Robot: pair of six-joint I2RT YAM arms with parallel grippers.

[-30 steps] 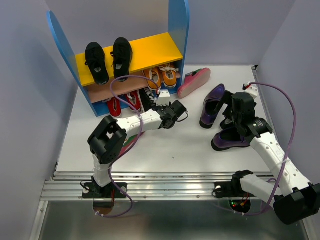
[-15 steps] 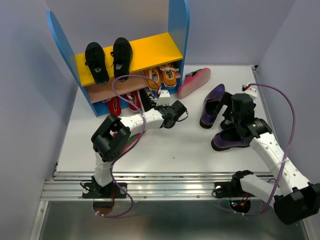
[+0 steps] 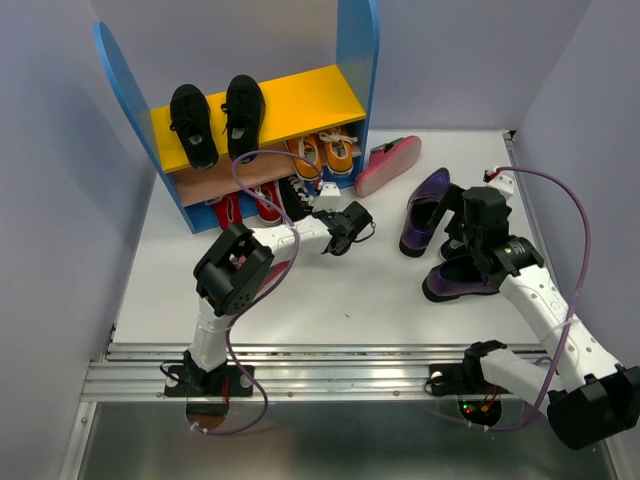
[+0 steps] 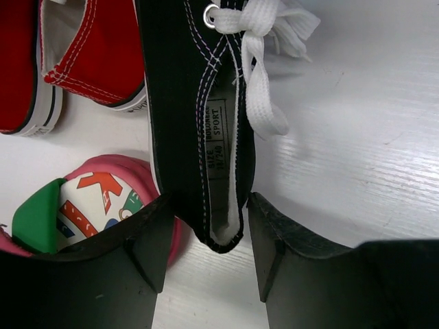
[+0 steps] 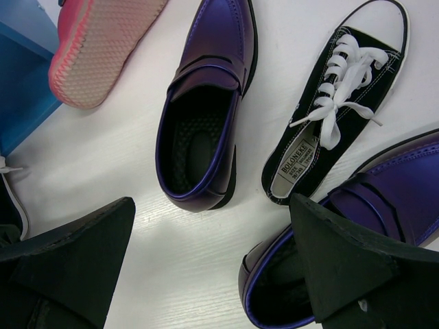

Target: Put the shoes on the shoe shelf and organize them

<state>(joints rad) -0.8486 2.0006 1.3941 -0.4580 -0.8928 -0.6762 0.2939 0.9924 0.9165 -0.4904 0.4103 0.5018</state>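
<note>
The shoe shelf (image 3: 300, 100) stands at the back with two black shoes (image 3: 215, 118) on its yellow top board, orange shoes (image 3: 322, 153) on the lower board and red shoes (image 3: 245, 205) (image 4: 82, 48) beneath. My left gripper (image 3: 338, 222) (image 4: 209, 205) is closing on the heel of a black-white sneaker (image 3: 293, 193) (image 4: 199, 110) in front of the shelf. A pink flip-flop with a green strap (image 4: 82, 205) lies beside it. My right gripper (image 3: 465, 245) (image 5: 212, 205) is open and empty above two purple loafers (image 5: 202, 116) (image 5: 363, 219) and a second black-white sneaker (image 5: 336, 103).
Another pink flip-flop (image 3: 388, 165) (image 5: 103, 48) leans sole-out against the shelf's right blue panel (image 3: 357, 60). Grey walls close in both sides. A purple cable (image 3: 250, 165) loops over the left arm near the shelf front.
My left arm's elbow has swung right and toward the shelf, and its gripper has shifted slightly left. The right arm and the loose shoes have not moved.
</note>
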